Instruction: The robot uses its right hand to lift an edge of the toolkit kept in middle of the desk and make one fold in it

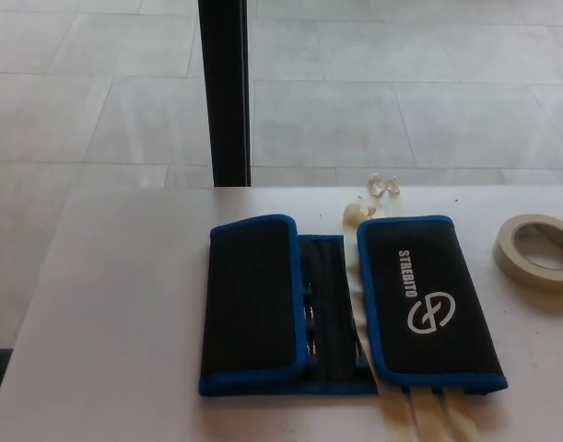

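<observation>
A black toolkit (346, 304) with blue edging lies flat in the middle of the white desk (124, 313). Its left flap (253, 299) and its right flap (428, 299) are both folded inward over the middle. A narrow strip of tool pockets (329, 308) shows between them. The right flap carries a white logo and lettering. Cream straps (428, 414) stick out from under its near edge, and more strap ends (373, 193) lie at the far edge. Neither of my hands shows in the head view.
A roll of beige tape (539, 250) lies on the desk at the right edge of the picture. A black post (224, 92) stands behind the desk's far edge. Grey floor tiles lie beyond.
</observation>
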Motion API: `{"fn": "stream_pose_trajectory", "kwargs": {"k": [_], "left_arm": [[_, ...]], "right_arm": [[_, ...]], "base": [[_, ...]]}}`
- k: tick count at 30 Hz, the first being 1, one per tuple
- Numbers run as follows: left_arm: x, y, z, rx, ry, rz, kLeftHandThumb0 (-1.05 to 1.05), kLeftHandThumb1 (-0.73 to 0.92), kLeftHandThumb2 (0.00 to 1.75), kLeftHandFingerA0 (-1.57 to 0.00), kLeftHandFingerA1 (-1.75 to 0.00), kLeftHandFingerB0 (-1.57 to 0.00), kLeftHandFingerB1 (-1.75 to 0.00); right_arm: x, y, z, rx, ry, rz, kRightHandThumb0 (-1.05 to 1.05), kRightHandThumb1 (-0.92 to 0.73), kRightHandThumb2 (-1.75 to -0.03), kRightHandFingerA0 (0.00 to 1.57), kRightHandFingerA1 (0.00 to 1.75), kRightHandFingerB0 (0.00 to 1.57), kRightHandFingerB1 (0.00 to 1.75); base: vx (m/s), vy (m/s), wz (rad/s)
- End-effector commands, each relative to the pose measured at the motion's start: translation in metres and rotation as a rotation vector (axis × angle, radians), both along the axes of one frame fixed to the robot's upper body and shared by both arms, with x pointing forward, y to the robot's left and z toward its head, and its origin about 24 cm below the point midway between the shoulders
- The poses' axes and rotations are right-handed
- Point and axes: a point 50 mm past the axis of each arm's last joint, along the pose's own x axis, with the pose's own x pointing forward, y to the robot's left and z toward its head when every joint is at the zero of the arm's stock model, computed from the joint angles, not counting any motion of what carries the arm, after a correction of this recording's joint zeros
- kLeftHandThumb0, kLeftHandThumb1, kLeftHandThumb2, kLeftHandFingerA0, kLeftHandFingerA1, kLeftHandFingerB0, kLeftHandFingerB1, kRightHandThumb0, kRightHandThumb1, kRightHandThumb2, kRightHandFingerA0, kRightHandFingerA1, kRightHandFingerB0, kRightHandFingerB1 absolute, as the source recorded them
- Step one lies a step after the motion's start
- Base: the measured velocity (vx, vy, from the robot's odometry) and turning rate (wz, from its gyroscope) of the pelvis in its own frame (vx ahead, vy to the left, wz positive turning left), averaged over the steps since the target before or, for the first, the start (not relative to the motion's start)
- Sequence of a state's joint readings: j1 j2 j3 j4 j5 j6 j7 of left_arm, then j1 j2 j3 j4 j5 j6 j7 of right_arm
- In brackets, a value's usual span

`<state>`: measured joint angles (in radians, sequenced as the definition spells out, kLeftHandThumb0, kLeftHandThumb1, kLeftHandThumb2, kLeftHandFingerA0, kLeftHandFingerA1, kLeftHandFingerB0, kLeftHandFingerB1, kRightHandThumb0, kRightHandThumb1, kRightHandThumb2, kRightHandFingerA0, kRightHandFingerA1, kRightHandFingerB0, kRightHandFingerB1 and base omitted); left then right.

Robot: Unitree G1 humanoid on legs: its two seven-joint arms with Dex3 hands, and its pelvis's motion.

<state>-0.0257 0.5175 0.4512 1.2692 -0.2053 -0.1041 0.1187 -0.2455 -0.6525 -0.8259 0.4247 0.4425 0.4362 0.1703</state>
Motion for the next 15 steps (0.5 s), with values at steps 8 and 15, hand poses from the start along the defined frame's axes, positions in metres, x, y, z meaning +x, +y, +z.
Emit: {"fn": "stream_pose_trajectory", "kwargs": {"k": [8,15], "left_arm": [[-0.010,0.009,0.006,0.005,-0.033,0.037,-0.64,0.67,0.59,-0.69,-0.65,-0.58,-0.50],[-0.008,0.007,0.005,0.012,-0.026,0.040,-0.65,0.72,0.61,-0.64,-0.65,-0.54,-0.52]], "right_arm": [[-0.138,-0.038,-0.125,0.567,-0.246,-1.058,-0.63,-0.81,-0.64,0.80,1.20,0.47,0.81],[-0.131,-0.015,-0.161,0.503,0.037,-0.945,-0.62,-0.79,-0.64,0.66,1.18,0.17,0.61]], "base": [[0.00,0.000,0.00],[0.00,0.000,0.00]]}}
